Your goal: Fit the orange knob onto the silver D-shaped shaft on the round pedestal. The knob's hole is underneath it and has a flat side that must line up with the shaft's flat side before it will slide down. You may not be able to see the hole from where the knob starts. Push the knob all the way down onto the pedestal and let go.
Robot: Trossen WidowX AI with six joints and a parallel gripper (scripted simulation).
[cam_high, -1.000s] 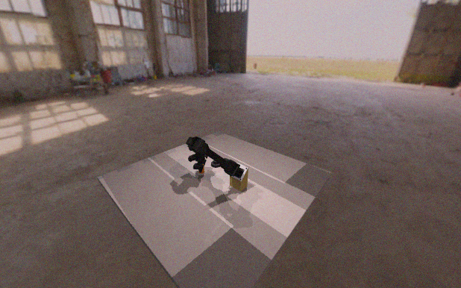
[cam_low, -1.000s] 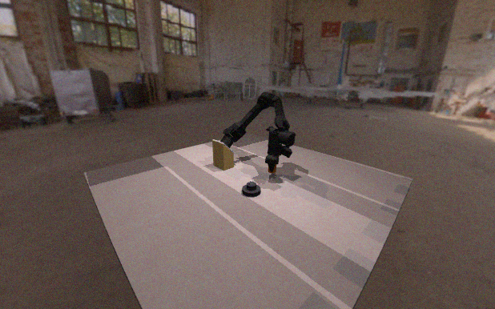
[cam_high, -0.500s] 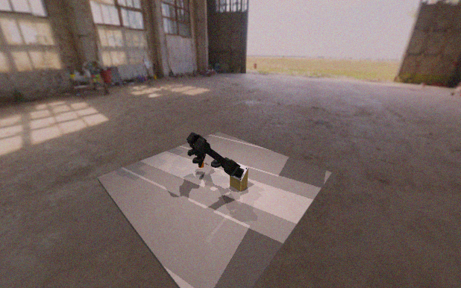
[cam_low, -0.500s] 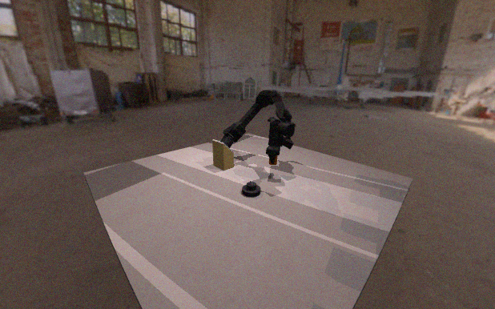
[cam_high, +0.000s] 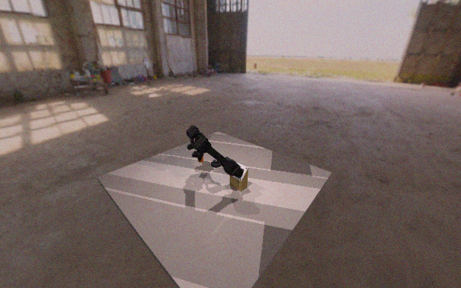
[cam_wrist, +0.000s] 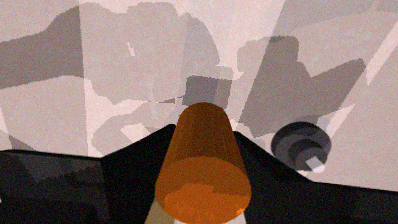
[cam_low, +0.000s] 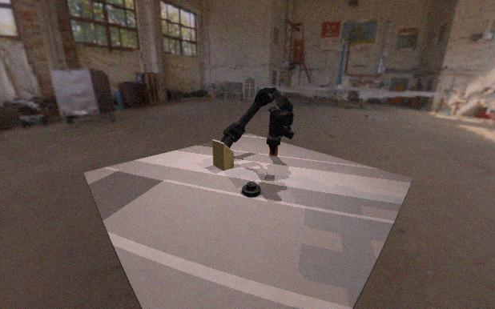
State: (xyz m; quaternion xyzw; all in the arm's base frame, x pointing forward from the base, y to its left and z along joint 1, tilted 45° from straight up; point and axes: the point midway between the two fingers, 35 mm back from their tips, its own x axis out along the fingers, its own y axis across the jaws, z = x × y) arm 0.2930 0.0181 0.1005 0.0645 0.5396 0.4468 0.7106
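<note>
On the surface (cam_high: pixel 198 246) (cam_low: pixel 221 240) (cam_wrist: pixel 370 165): black round pedestal (cam_low: pixel 251 191) (cam_wrist: pixel 290 145), bands of light and shadow.
End effector (cam_high: pixel 201 157) (cam_low: pixel 273 147) (cam_wrist: pixel 203 133): clamped on orange knob (cam_high: pixel 201 160) (cam_low: pixel 273 150) (cam_wrist: pixel 203 160), apart from pedestal.
Room: concrete floor (cam_high: pixel 347 149) (cam_low: pixel 33 200), windows.

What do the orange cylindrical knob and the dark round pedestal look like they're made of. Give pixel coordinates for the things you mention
The orange cylindrical knob (cam_high: pixel 201 160) (cam_wrist: pixel 203 150) looks like smooth plastic, perhaps slightly glossy, given bright patches on its end face. The dark round pedestal (cam_high: pixel 216 163) (cam_low: pixel 251 192) (cam_wrist: pixel 285 145) could be plastic or painted metal; its even black surface leaves that open.

pedestal (cam_low: pixel 251 190) (cam_wrist: pixel 287 142) stands before the arm's base block (cam_low: pixel 222 157)
</note>
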